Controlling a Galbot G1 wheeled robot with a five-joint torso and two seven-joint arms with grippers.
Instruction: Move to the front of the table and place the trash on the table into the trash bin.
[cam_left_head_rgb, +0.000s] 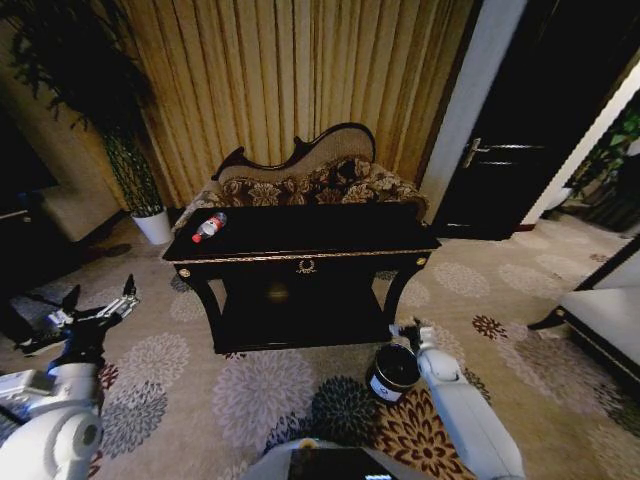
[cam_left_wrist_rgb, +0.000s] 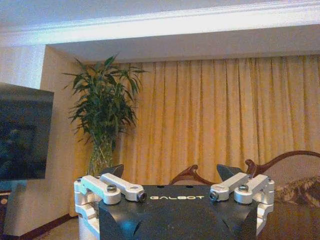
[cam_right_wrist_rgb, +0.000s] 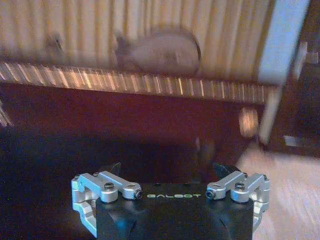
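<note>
Head view: black table with gold edge trim is standing across the middle of the scene, floral sofa right behind it, curtains on the far wall.

Trash bottle is lying on its side at the far left corner of the tabletop. Long axis is running diagonally, red cap pointing near-left toward the table's left edge, base pointing far-right. Red label is wrapping the middle. Paper wads cannot be made out.

Trash bin, round and dark with a white label, is sitting on the patterned carpet near the table's right front leg, upright, mouth up, well apart from the bottle.

Left gripper is hanging at the left, out over the carpet, arm raised and reaching forward, well short of the table. Fingers are spread apart with nothing between them; left wrist view shows the same left gripper released, facing the curtains and a potted plant.

Right gripper is sitting low, just beside the bin's far rim, arm stretching down and forward from the near right. In the right wrist view the right gripper is pointing at the table's dark front under the gold trim, tips wide apart, gripping nothing.
</note>
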